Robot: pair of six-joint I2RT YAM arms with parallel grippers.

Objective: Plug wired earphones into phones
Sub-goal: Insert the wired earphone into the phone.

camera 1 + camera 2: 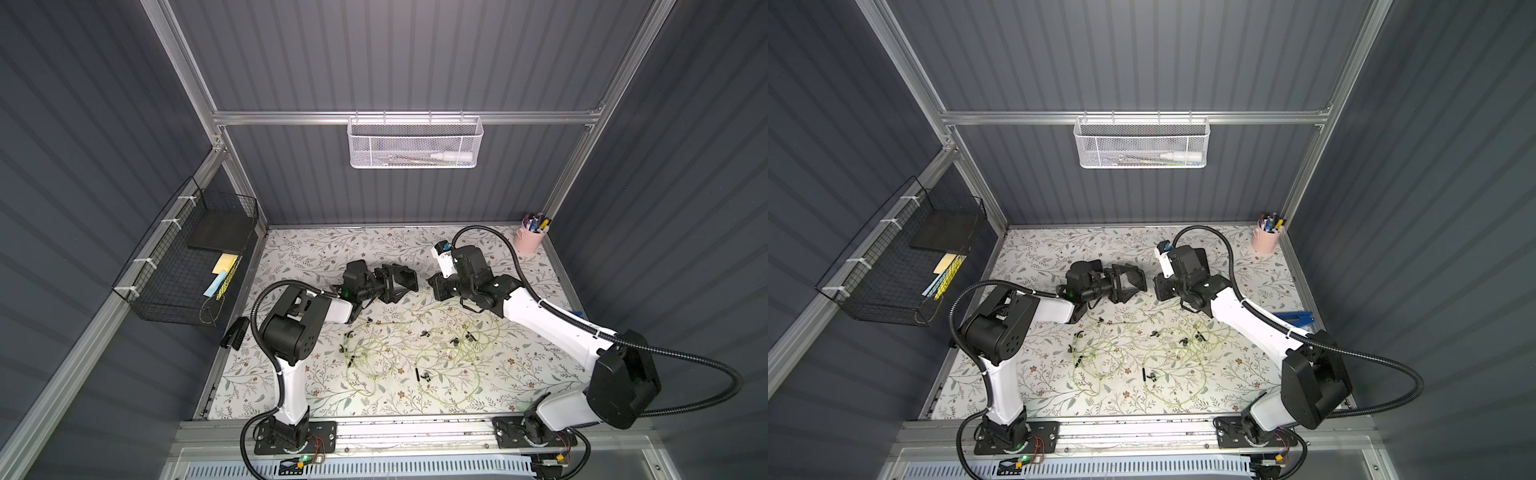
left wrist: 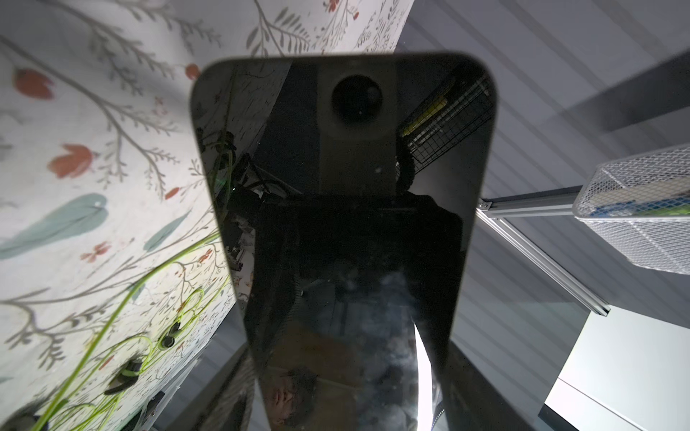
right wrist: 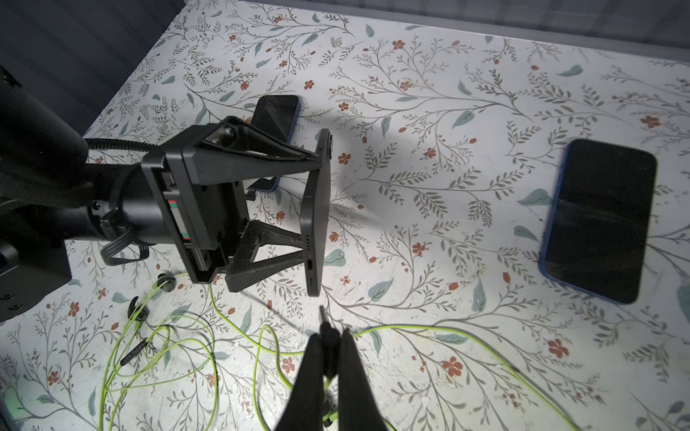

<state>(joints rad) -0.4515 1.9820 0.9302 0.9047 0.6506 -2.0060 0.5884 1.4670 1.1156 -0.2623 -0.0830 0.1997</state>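
My left gripper is clamped wide across a phone, holding it on edge over the table, port end facing right. The plug sits just short of that port, pinched in my right gripper, fingers together on it. Two more phones lie flat, no cord in either, and the other earphones lie tangled. Nothing plugged in yet, I'd say.

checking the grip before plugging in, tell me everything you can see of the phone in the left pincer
The held phone is a thin slab: glossy black screen, rounded corners, matte grey rim. The left pincer clamps its sides, holding it on edge above the table. Its port and speaker holes face the plug in the right pincer, not touching.
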